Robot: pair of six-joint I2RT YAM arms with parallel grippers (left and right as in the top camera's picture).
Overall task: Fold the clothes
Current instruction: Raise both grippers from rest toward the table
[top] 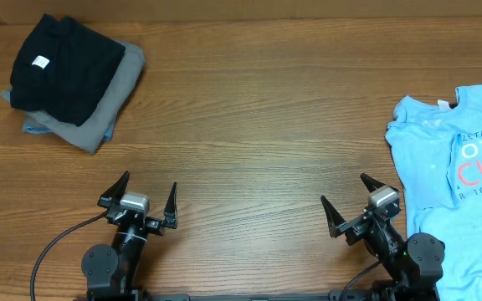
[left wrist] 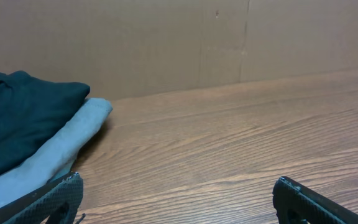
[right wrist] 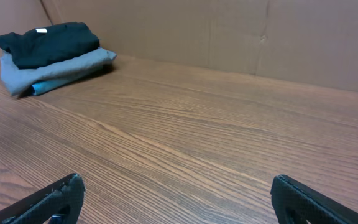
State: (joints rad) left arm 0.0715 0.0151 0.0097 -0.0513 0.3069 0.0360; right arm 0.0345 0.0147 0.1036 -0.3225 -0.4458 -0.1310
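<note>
Wood-grain table [top: 266,125] with a plain brown wall [left wrist: 166,43] behind it, that's our whole setup. We've got the light blue T-shirt [top: 429,159] spread out at the far right edge of the table, red and white lettering facing up. It's partly cut off by the frame and lies just beside the right gripper [top: 343,189], on its outer side. Over in the far left corner sits a folded stack: black garment [top: 61,63] on top, grey one [top: 111,100] under it, and a sliver of blue fabric [top: 32,127] at the bottom, well apart from the left gripper [top: 150,181]. Both grippers sit at the near edge, spread wide, holding nothing and touching no fabric. Our wrist views show just wood between the fingers [left wrist: 48,199].
</note>
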